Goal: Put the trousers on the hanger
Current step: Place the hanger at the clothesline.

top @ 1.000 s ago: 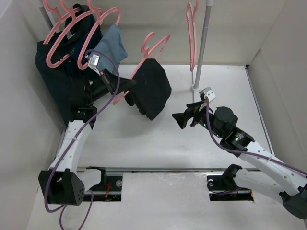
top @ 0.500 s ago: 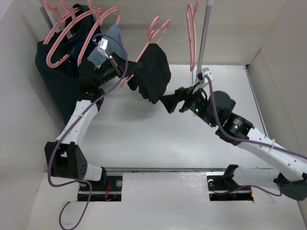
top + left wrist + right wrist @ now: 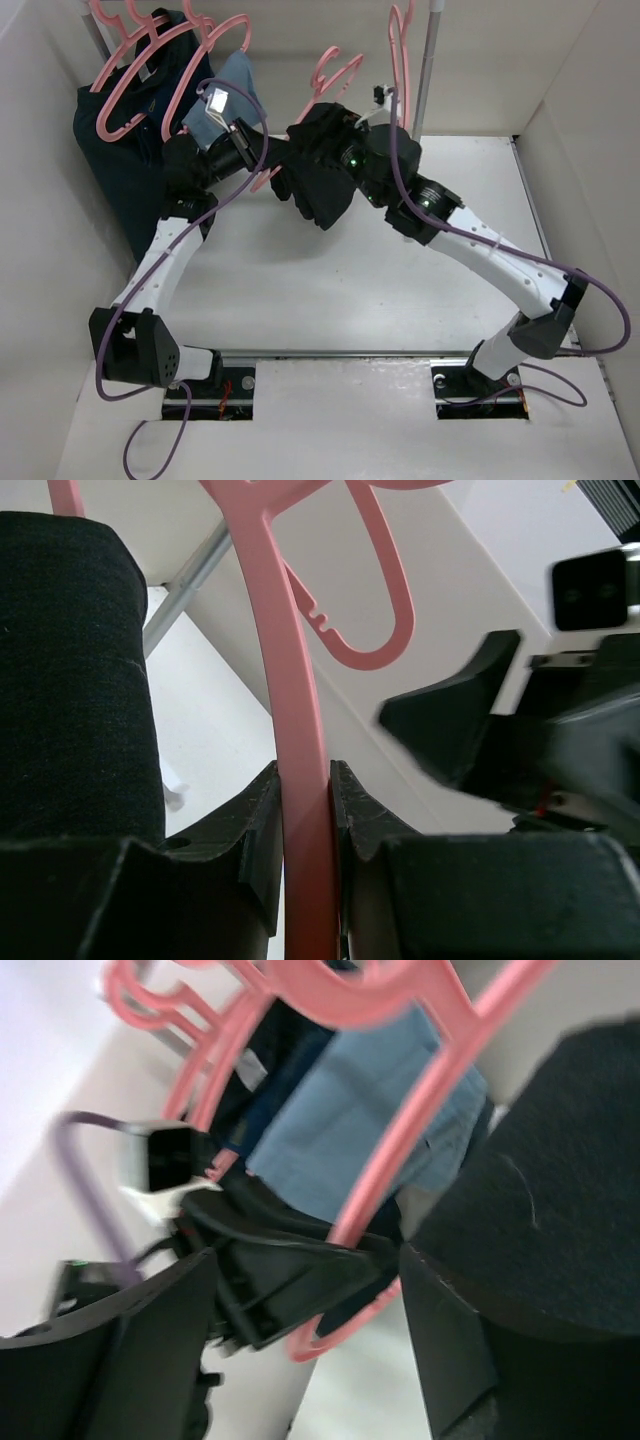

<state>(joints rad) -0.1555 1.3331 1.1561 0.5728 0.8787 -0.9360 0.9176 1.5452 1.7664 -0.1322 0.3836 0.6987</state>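
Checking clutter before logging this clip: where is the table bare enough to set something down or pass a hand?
Bare table between the left arm and right arm, on the near side of the trousers; another patch right of that arm. Crowded: the back-left corner, with pink hangers, navy garment and light-blue cloth.

The white table point(image 3: 300, 290) has pale walls at its far side and both ends. A metal pole point(image 3: 426, 75) rises at the far side. Well nearer than the pole, along the front edge, sit a left bracket point(image 3: 215, 383) and a right bracket point(image 3: 478, 385), both black.
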